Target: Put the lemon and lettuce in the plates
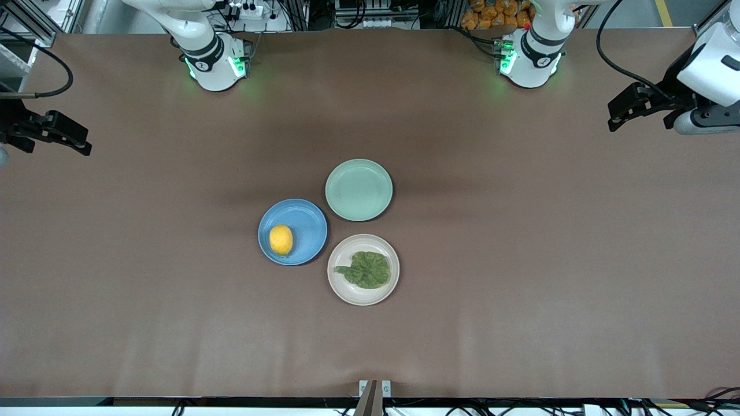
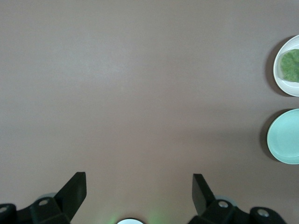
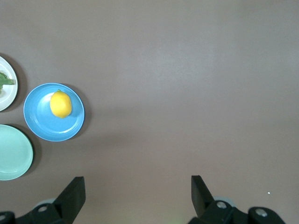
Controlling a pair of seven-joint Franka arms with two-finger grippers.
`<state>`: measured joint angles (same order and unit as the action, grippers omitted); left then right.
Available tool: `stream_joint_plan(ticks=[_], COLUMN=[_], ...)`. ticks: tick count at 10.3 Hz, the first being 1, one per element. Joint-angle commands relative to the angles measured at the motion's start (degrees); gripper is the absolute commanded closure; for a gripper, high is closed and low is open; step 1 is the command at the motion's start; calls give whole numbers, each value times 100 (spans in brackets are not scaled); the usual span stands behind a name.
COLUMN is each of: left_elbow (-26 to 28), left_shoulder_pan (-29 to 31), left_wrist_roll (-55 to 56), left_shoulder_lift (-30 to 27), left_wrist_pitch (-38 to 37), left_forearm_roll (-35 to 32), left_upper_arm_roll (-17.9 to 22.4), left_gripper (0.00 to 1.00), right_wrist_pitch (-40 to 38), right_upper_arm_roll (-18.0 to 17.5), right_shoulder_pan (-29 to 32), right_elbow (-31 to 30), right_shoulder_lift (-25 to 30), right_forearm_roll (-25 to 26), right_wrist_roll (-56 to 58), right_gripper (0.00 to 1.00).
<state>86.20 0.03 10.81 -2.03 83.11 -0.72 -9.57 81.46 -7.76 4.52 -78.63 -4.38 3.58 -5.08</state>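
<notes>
The lemon (image 1: 281,239) lies in the blue plate (image 1: 306,222) at mid-table; both also show in the right wrist view, lemon (image 3: 60,103) on blue plate (image 3: 44,126). The lettuce (image 1: 366,270) lies flat in the beige plate (image 1: 347,289), beside the blue plate and slightly nearer the front camera; the left wrist view shows part of the lettuce (image 2: 290,65) and beige plate (image 2: 279,74). My left gripper (image 1: 613,122) is open and empty, high over the left arm's end of the table. My right gripper (image 1: 84,147) is open and empty over the right arm's end.
A pale mint-green plate (image 1: 358,189) stands empty just farther from the front camera than the other two plates; it also shows in the left wrist view (image 2: 285,136) and right wrist view (image 3: 14,154). The brown table (image 1: 520,260) is bare around the plates.
</notes>
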Motion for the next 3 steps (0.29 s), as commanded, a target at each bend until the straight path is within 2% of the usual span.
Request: stream_joint_plan(ticks=[1, 3], left_elbow=[99, 38], left_shoulder_pan=[50, 58], left_wrist_roll=[-62, -71], left_shoulder_lift=[-131, -113], left_wrist_pitch=[-32, -32], left_forearm_roll=[28, 28], left_upper_arm_roll=[-36, -10], left_gripper=[0, 0], right_wrist_pitch=[247, 318], right_upper_arm_roll=[-24, -15], right_shoulder_pan=[76, 102], right_elbow=[-522, -530], right_shoulder_lift=[368, 351], right_forearm_roll=[37, 28], right_wrist_roll=[25, 16], right_gripper=[0, 0])
